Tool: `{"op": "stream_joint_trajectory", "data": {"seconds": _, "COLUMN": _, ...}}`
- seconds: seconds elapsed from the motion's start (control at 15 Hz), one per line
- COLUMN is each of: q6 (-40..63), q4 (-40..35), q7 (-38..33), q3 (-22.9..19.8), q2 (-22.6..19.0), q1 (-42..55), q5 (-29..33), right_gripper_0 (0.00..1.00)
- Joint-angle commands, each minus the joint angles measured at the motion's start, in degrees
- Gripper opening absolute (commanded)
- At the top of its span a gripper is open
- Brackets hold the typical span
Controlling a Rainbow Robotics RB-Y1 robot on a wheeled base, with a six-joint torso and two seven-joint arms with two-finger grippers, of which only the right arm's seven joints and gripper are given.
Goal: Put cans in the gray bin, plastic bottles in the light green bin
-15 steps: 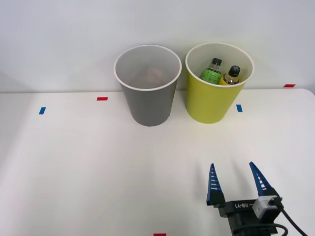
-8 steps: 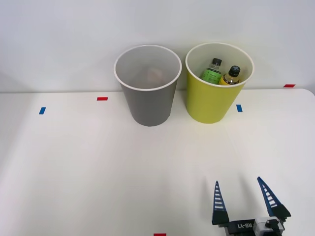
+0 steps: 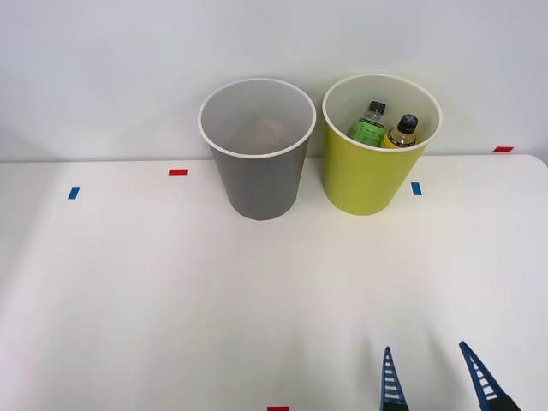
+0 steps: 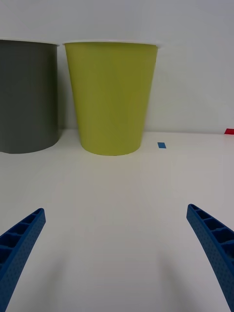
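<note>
On the white table [image 3: 128, 282] we see, at the far left, a blue tape mark [image 3: 73, 193] and then a red one [image 3: 177, 172]. Next stands the gray bin [image 3: 259, 175], upright near the back wall; a faint pale reddish shape shows deep inside it, but we cannot tell what it is. Just beside it, apart by a narrow gap, stands the light green bin [image 3: 370, 175], also upright. Inside it we see the two plastic bottles: the dark one with the green label [image 3: 370, 124] and, touching or nearly touching it, the yellow-orange one [image 3: 400, 133], both black-capped. At the near edge, well apart from the bins, our right gripper [image 3: 437, 377] holds its blue ribbed fingers [image 4: 22, 243] spread wide, grasping nothing.
</note>
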Motion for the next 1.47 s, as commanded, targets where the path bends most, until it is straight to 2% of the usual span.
{"op": "stream_joint_trajectory", "data": {"seconds": 0.07, "q6": -0.53, "q4": 0.35, "q7": 0.39, "q3": 0.41, "q2": 0.50, "q1": 0.91, "q5": 0.00, "right_gripper_0": 1.00}}
{"op": "stream_joint_trajectory", "data": {"seconds": 1.47, "q6": -0.45, "q4": 0.26, "q7": 1.10, "q3": 0.58, "q2": -0.29, "q1": 2.14, "q5": 0.53, "right_gripper_0": 1.00}}
